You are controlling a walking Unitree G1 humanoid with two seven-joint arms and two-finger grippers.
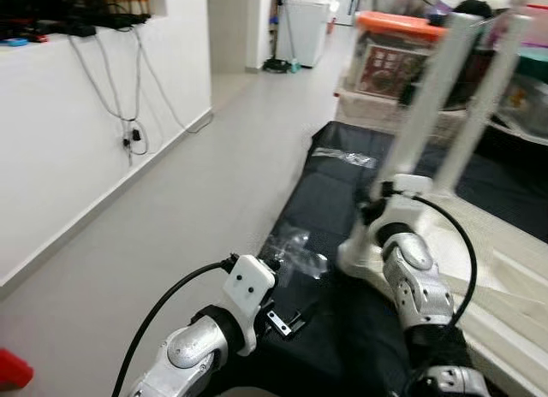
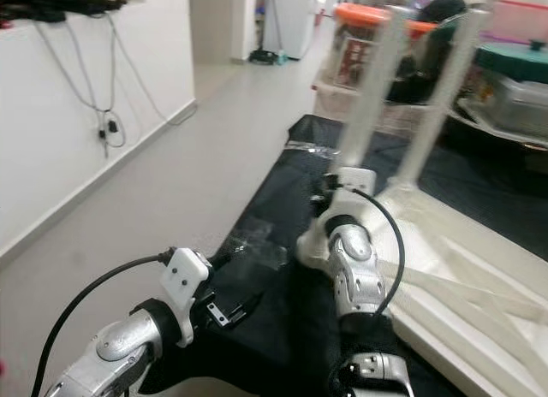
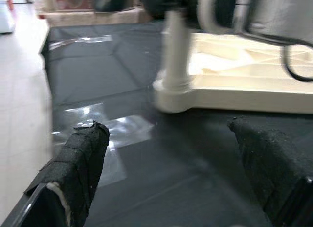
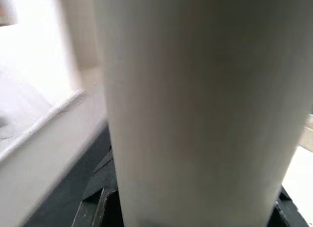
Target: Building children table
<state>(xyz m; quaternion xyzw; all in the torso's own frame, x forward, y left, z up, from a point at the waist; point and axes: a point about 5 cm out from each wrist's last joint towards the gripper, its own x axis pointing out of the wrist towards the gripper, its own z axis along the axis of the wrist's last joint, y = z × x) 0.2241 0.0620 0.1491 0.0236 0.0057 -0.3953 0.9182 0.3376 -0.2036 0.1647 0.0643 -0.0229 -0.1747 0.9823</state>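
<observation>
Left eye view is showing me the tabletop lying upside down on the black mat, cream plastic, with two legs already standing up from it. I am taking the tabletop as my landmark. At its near corner the right gripper is sitting at the base of the nearer leg. From the right wrist view the leg is almost touching the lens and running down between dark finger parts at the frame's foot, so I am judging the fingers closed around it (not plainly seen).

The left gripper is hanging just off that same corner, over the mat, fingers spread wide and holding nothing.

I am expecting the leg to handle as light, stiff and rather smooth, so a low hold near its socket should give the most control for pressing or twisting it home; a high hold would lever it sideways.

Left wrist view is giving me the round socket and strips of clear tape on the mat beside the corner, which the right wrist view is not giving me.
</observation>
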